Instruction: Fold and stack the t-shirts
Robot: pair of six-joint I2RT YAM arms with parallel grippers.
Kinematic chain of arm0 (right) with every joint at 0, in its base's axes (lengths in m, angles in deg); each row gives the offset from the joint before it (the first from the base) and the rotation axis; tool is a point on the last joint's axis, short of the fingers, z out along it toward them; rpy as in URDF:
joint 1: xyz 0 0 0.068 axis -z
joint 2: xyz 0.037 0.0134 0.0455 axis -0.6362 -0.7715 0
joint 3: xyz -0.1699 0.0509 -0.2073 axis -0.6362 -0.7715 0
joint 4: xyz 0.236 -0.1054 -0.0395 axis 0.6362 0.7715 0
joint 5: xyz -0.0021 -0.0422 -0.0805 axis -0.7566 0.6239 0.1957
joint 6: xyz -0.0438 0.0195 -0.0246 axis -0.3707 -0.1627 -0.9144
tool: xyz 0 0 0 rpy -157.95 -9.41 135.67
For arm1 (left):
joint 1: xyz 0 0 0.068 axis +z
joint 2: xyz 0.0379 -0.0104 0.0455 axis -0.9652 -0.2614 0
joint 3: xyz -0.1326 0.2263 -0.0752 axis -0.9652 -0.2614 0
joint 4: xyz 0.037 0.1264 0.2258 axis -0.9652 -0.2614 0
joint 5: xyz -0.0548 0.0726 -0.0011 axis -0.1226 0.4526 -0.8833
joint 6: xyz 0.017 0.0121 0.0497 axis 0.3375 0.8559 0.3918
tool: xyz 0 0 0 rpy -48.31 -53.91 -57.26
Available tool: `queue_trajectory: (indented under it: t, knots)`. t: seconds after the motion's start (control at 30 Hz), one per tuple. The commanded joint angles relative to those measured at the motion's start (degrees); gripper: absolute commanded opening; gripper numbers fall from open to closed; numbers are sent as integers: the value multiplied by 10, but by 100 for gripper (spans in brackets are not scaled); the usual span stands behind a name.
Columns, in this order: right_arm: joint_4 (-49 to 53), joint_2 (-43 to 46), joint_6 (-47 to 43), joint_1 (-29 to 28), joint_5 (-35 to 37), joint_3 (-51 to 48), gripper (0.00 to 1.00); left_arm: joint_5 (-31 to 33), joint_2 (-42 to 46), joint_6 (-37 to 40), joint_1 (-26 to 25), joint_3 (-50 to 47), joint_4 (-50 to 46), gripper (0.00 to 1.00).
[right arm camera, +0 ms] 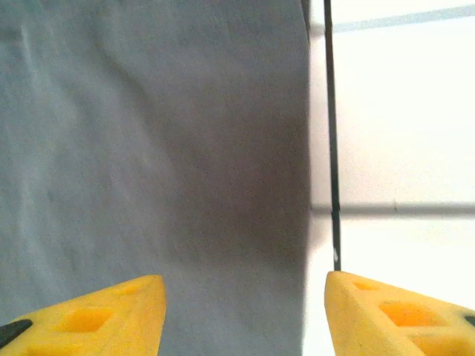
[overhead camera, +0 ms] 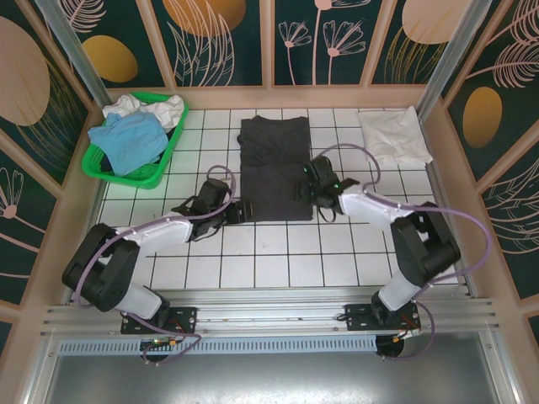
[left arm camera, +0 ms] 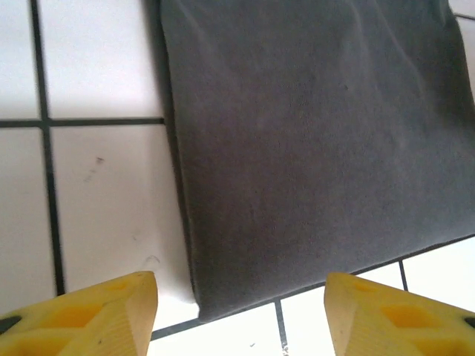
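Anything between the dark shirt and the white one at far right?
Bare tiled table between the dark t-shirt and the white t-shirt, per the top view; the right arm's cable arcs over it.

Left fingers (left arm camera: 89, 311) and right fingers (right arm camera: 89, 315) both apart.

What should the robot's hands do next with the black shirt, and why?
Probably lower both and pinch the black shirt near its front corners. The left gripper is open above its near-left corner, the right gripper open above its right edge, and neither holds cloth yet.
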Motion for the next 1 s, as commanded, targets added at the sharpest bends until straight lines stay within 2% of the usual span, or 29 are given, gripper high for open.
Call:
queue_trajectory:
  t: [0.0,0.13,0.23,0.53,0.7,0.77,0.9,0.97]
  knots:
    - [-64,34,38,0,-41,-71,59,-25,-25,-22,-12,-12,31,59]
    - [-103,39,49,-1,-101,-121,59,-31,-38,-36,-25,-26,42,55]
    - [-143,31,52,-1,-146,-143,59,-28,-42,-43,-25,-37,49,49]
    - [-164,7,46,0,-149,-141,49,-50,-66,-60,-27,-37,103,40]
    - [-151,-3,43,2,-126,-140,46,-29,-71,-61,-27,-24,86,35]
    - [-135,2,41,3,-110,-137,49,-14,-64,-63,-27,-23,69,37]
    - [-123,20,44,6,-84,-143,54,38,-49,-68,-27,-25,34,55]
    - [-136,15,43,6,-99,-148,54,42,-54,-68,-27,-23,36,60]
